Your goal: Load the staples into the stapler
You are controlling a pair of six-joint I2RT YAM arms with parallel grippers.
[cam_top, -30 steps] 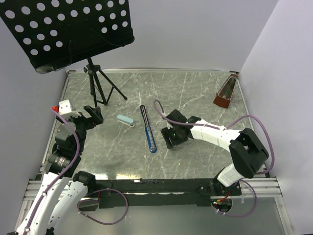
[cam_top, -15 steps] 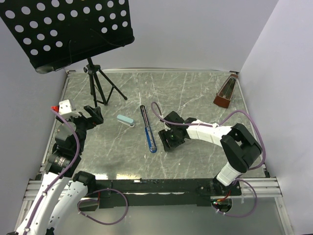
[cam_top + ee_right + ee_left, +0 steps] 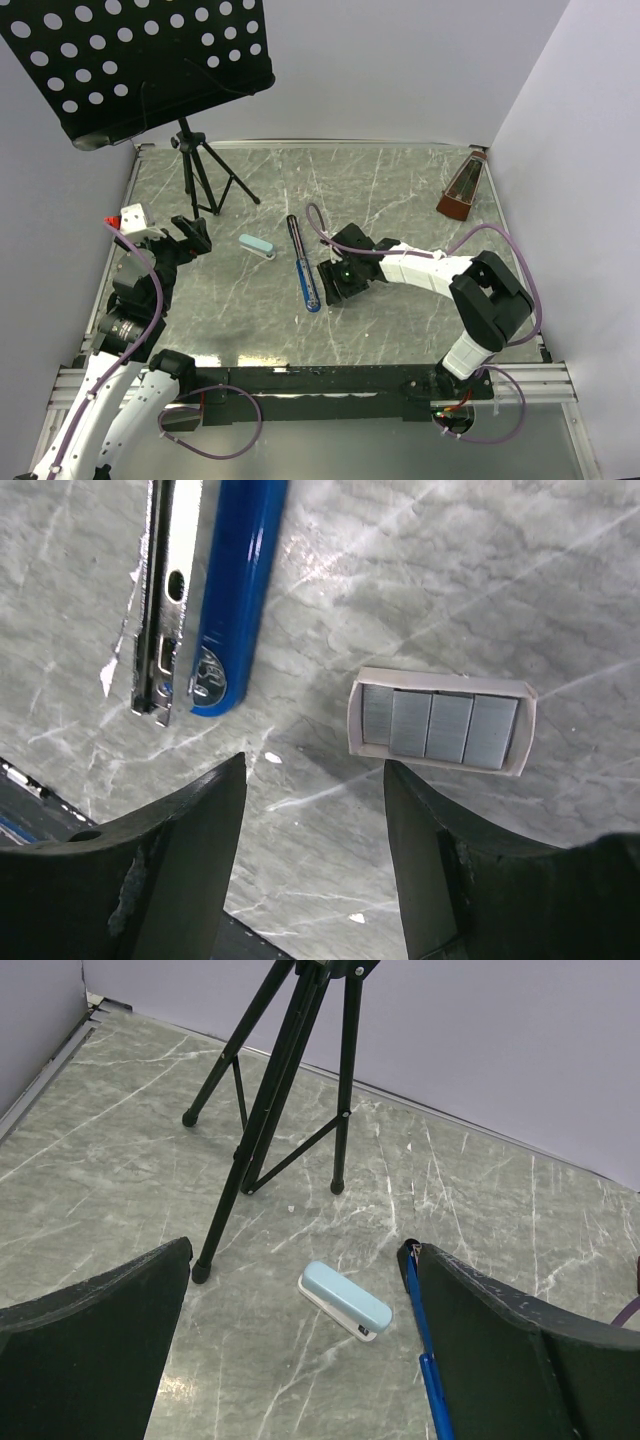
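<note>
The stapler (image 3: 303,262) is dark blue and lies opened out flat on the table; its silvery magazine (image 3: 163,590) and blue end (image 3: 238,580) show in the right wrist view. The staples (image 3: 440,725) are grey strips in a small whitish tray, just beyond my right finger's tip and to the right of the stapler's end. In the top view the tray is hidden under my right gripper (image 3: 335,283), which is open and empty, low over the table. My left gripper (image 3: 190,235) is open and empty at the left, well away from the stapler, whose edge (image 3: 432,1392) shows beside its right finger.
A small light-blue oblong object (image 3: 257,247) lies between my left gripper and the stapler; it also shows in the left wrist view (image 3: 345,1301). A music stand's tripod (image 3: 200,180) stands at the back left. A brown metronome (image 3: 462,190) stands at the back right.
My right gripper has moved left, closer to the stapler's near end. The left arm has not moved.
</note>
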